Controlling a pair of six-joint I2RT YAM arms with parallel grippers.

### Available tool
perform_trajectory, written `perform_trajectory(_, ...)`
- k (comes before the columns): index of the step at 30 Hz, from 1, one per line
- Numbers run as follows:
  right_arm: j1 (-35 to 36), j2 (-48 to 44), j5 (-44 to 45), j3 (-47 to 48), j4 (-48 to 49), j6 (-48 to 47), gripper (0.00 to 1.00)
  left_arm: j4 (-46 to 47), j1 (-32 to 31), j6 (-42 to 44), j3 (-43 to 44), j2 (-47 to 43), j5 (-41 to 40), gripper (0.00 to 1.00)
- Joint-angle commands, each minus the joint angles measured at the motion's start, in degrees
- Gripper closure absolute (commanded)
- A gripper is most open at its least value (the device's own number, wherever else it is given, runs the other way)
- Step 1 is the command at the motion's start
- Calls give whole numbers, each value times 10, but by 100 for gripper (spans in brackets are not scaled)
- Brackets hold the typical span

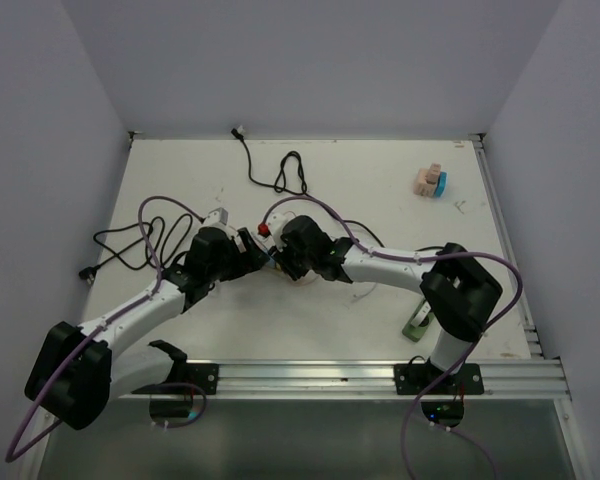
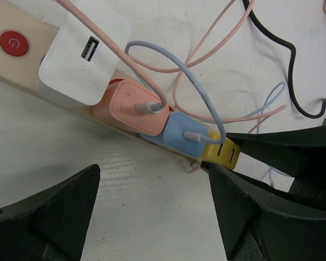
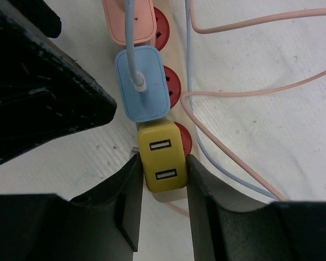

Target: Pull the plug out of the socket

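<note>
The right hand (image 3: 162, 182) is clamped on the sides of the yellow plug (image 3: 162, 155), not yet out of the end socket (image 3: 185, 138) of the power strip (image 2: 0, 22) on the bench (image 1: 380, 190), while the left hand (image 2: 152, 209) hovers wide and empty, so the pull itself remains.

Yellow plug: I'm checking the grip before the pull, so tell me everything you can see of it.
The yellow plug is a small, rounded, glossy plastic block with two USB slots on top, both empty. It sits on a red socket of the beige power strip, right next to the blue plug. The right gripper has its black fingers pressed on its two sides.
</note>
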Motion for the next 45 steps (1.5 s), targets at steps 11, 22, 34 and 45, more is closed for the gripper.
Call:
perform_trajectory(11, -8, -30, -16, -47, 98, 66, 100, 102, -26, -57, -19, 48, -73, 27)
perform_trajectory(22, -2, -35, -25, -61, 131, 117, 100, 141, -27, -75, -28, 57, -80, 37)
perform_trajectory(34, 19, -36, 23, -64, 141, 147, 100, 187, -31, -80, -54, 36, -70, 38)
perform_trajectory(45, 29, -22, 28, -62, 150, 158, 100, 262, -31, -93, -87, 39, -54, 39)
